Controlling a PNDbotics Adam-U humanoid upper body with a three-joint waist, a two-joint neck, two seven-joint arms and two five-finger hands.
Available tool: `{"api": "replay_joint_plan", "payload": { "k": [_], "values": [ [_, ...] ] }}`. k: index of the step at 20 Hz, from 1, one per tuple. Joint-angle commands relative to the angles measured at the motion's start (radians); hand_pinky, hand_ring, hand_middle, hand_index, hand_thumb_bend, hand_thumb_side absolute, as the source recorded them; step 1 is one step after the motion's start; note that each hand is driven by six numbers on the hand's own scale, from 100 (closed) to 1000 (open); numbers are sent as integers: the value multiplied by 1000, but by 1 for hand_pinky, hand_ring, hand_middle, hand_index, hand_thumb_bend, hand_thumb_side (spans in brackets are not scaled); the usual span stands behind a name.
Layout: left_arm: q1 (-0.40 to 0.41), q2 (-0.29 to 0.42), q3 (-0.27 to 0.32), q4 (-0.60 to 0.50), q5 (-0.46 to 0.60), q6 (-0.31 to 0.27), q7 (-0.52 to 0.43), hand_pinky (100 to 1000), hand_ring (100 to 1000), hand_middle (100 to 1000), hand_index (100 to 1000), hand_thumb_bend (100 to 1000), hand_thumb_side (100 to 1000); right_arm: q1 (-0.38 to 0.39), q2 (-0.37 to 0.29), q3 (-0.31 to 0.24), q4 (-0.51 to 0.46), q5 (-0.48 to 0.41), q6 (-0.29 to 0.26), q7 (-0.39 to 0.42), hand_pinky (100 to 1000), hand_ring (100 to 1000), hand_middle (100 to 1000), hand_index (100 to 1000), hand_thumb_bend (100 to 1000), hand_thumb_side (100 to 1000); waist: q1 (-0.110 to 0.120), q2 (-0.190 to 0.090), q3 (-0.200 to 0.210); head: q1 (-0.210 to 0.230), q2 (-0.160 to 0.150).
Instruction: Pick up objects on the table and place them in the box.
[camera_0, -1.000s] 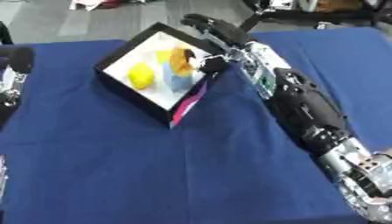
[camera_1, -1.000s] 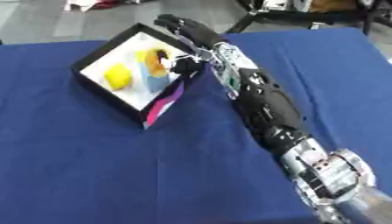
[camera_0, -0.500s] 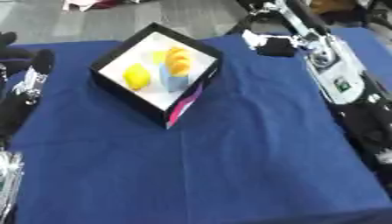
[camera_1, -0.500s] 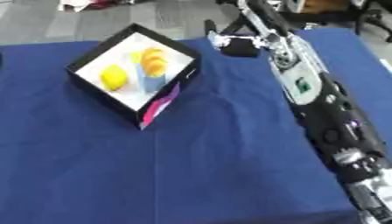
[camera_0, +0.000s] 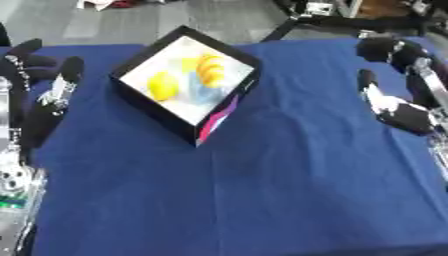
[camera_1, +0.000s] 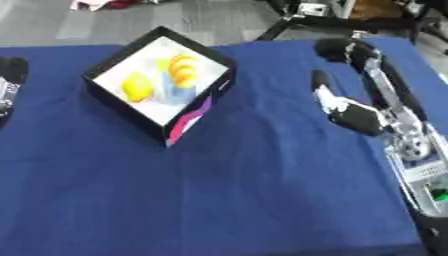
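Three things, a yellow fruit (camera_1: 136, 86), an orange one (camera_1: 182, 67) and something pale blue (camera_1: 182, 93), lie in the box (camera_1: 131, 111) near the table's (camera_1: 236, 200) far left corner, while the right hand (camera_1: 359, 117), fingers relaxed and empty, has drawn back to the right edge and the left hand (camera_0: 48, 95) rests open at the left edge, so the task looks finished.

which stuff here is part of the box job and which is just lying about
Job:
box
yellow item in it
orange item in it
right hand
left hand

Lying about:
blue tablecloth
black stand legs beyond the table
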Motion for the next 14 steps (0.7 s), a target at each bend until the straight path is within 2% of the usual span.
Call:
{"api": "replay_joint_plan", "payload": {
  "k": [1, 7, 14],
  "values": [
    [-3, 11, 10, -5, 4, 2, 14, 828, 623, 610, 838, 716, 704, 44, 40, -39, -44, -12, -1, -12, 795, 783, 739, 830, 100, 512, -3, -18, -5, 16, -2],
    [6, 3, 6, 7, 6, 7, 24, 827, 622, 609, 835, 710, 703, 147, 115, -56, -47, -10, -1, -25, 778, 770, 727, 818, 100, 522, 1, -24, -27, 40, -2],
    [14, -5, 1, 18, 8, 10, 29, 827, 623, 609, 835, 709, 704, 150, 142, -55, -30, -15, 11, -37, 769, 760, 715, 809, 100, 524, 7, -30, -34, 46, -2]
  ]
}}
